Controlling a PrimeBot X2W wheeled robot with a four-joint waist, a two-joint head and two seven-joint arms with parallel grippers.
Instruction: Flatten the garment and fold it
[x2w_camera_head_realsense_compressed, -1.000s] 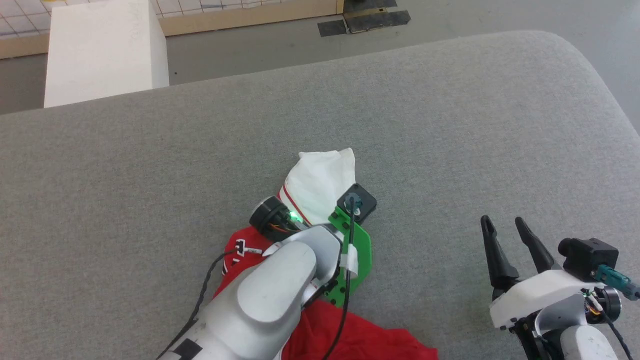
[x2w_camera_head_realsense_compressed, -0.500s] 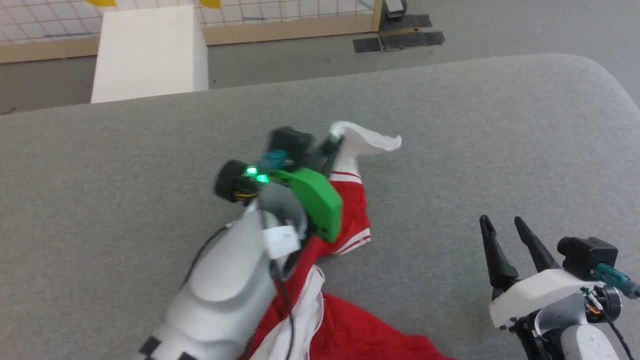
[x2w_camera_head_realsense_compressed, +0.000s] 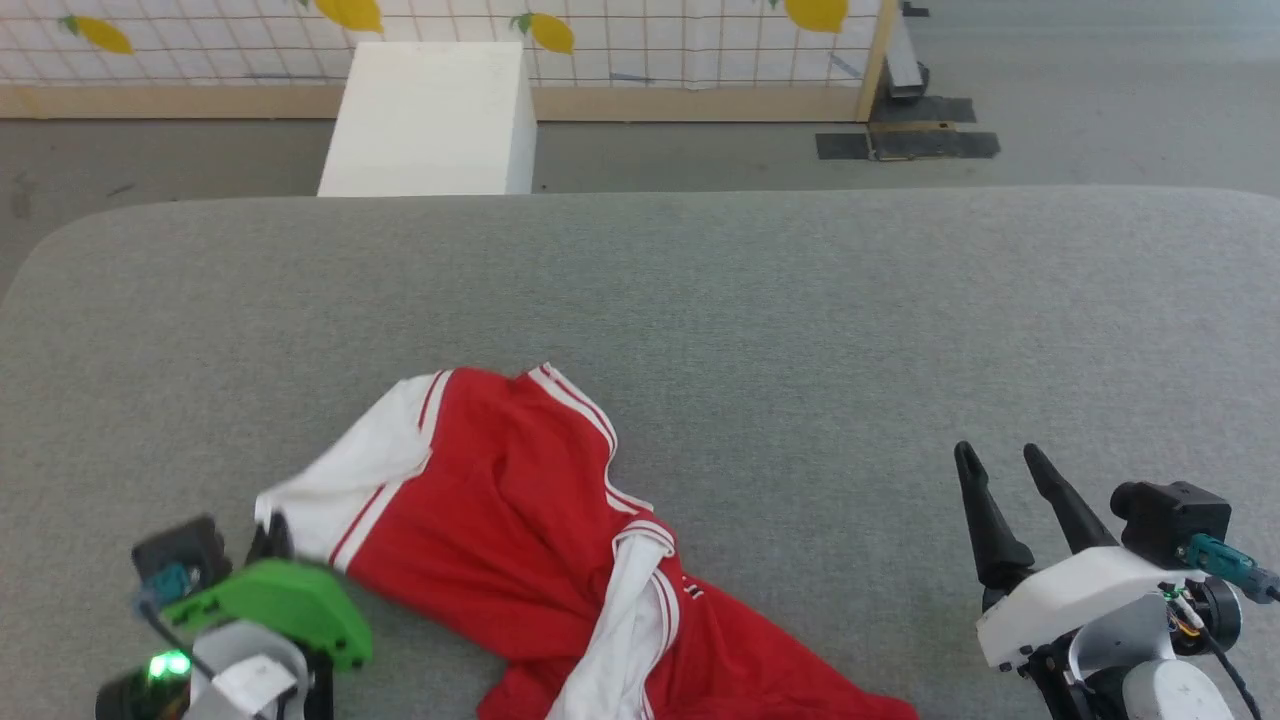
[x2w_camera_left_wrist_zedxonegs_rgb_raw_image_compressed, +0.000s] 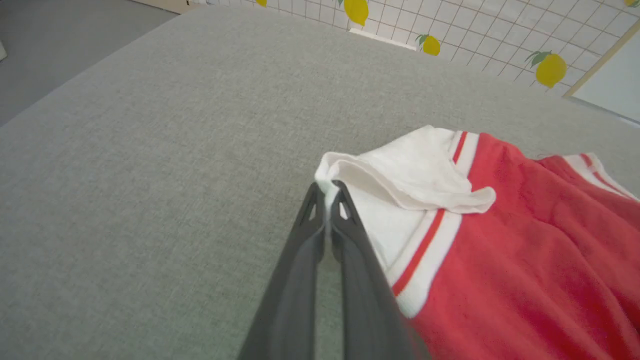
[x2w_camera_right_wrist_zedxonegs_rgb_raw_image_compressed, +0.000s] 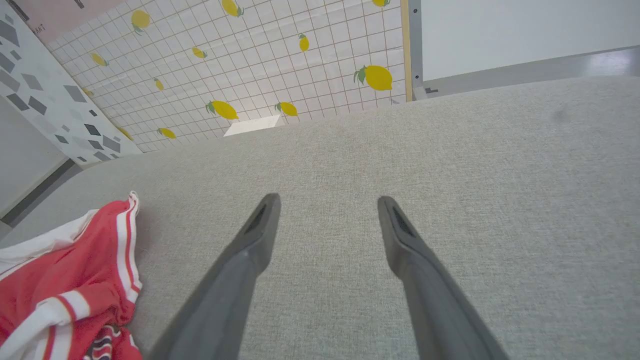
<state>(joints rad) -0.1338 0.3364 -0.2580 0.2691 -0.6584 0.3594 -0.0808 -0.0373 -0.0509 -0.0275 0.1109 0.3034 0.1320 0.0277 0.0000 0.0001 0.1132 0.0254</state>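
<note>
Here left jaws pinch the garment (x2w_camera_head_realsense_compressed: 480, 520) by its sleeve edge (x2w_camera_left_wrist_zedxonegs_rgb_raw_image_compressed: 332, 170); right jaws spread over open grey surface (x2w_camera_head_realsense_compressed: 800, 300).

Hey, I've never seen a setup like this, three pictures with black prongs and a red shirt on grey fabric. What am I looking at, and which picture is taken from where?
This is a two-armed robot meant to flatten and fold a shirt. The wide picture comes from a camera on its head, looking down at a grey padded surface. The other two come from cameras on its wrists, each looking along that arm's two dark fingers. On the surface lies a crumpled red jersey with striped trim. The left gripper is shut, pinching the edge of one white sleeve. The right gripper is open, holds nothing and sits apart from the shirt. Behind stand a white box and a lemon-patterned wall.
</note>
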